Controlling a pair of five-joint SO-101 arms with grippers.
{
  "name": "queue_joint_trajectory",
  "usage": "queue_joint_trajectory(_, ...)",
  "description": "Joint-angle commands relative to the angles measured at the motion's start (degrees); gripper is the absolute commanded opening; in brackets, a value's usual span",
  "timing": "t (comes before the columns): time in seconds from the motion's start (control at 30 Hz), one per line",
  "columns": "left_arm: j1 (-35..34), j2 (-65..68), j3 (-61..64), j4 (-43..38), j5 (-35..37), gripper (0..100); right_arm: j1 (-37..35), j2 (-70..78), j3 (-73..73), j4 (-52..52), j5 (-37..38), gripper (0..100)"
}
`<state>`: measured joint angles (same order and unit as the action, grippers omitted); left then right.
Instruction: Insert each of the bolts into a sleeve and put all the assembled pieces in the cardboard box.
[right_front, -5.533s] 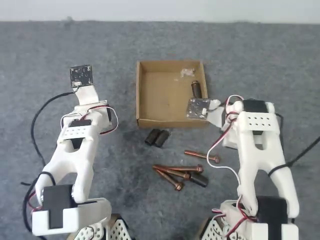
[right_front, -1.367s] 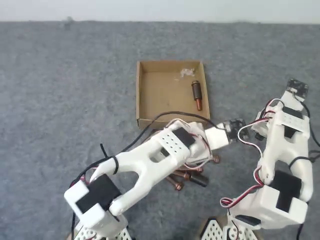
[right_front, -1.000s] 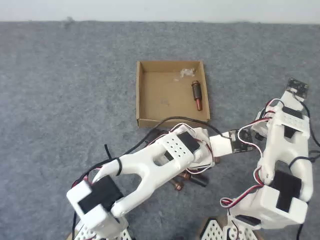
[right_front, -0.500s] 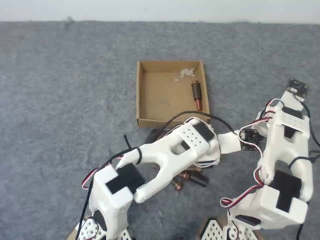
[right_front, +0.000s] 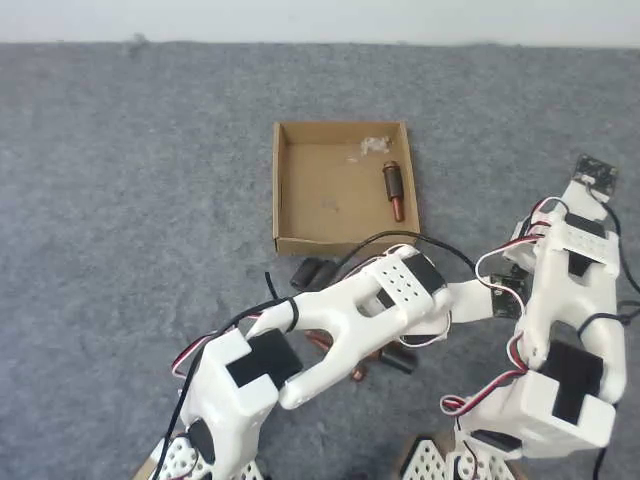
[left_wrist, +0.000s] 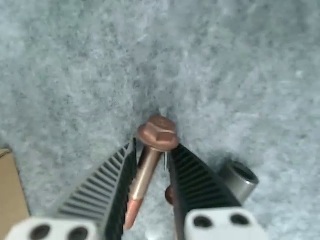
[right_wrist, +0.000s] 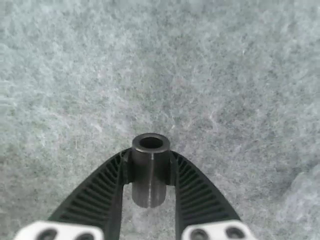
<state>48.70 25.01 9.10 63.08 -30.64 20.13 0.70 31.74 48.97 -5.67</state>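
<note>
1. My left gripper (left_wrist: 150, 150) is closing on a copper hex-head bolt (left_wrist: 156, 134); the shank's far end is hard to make out.
2. My right gripper (right_wrist: 150, 162) pinches a black cylindrical sleeve (right_wrist: 151, 175), its open bore showing.
3. The brown cardboard box (right_front: 283, 190) lies at twelve o'clock from my left arm (right_front: 350, 310), with one assembled piece (right_front: 394, 190) at its three o'clock side.
4. That arm hides most of the loose bolts (right_front: 355, 373).

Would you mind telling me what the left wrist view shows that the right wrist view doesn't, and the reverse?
Left wrist view: the left gripper closing on a copper bolt, a loose sleeve lying beside it, and a corner of the cardboard box. Right wrist view: the right gripper shut on a dark sleeve, its open bore facing the camera. Both: the grey carpet underneath.
</note>
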Motion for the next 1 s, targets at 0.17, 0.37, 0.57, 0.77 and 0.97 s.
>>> queue_joint_trajectory(0.17,0.09,0.0,-0.75,2.2,-0.35,8,0.48,-3.56,-0.44,-0.92,-0.09,0.6)
queue_joint_trajectory(0.37,-0.35,-1.85,-2.24,2.37,-0.26,8,0.4,-3.56,-0.44,-1.01,-0.09,0.6)
queue_joint_trajectory(0.57,-3.52,-6.24,-2.24,2.29,8.53,8,0.4,-3.56,-0.35,-1.01,-0.09,0.6)
queue_joint_trajectory(0.77,-9.85,-10.11,-2.59,1.32,17.93,8,0.4,-3.56,-0.35,-0.84,-0.09,0.6)
queue_joint_trajectory(0.97,-12.92,-13.01,-2.33,1.32,21.71,8,0.4,-3.47,-0.35,-0.57,-0.09,0.6)
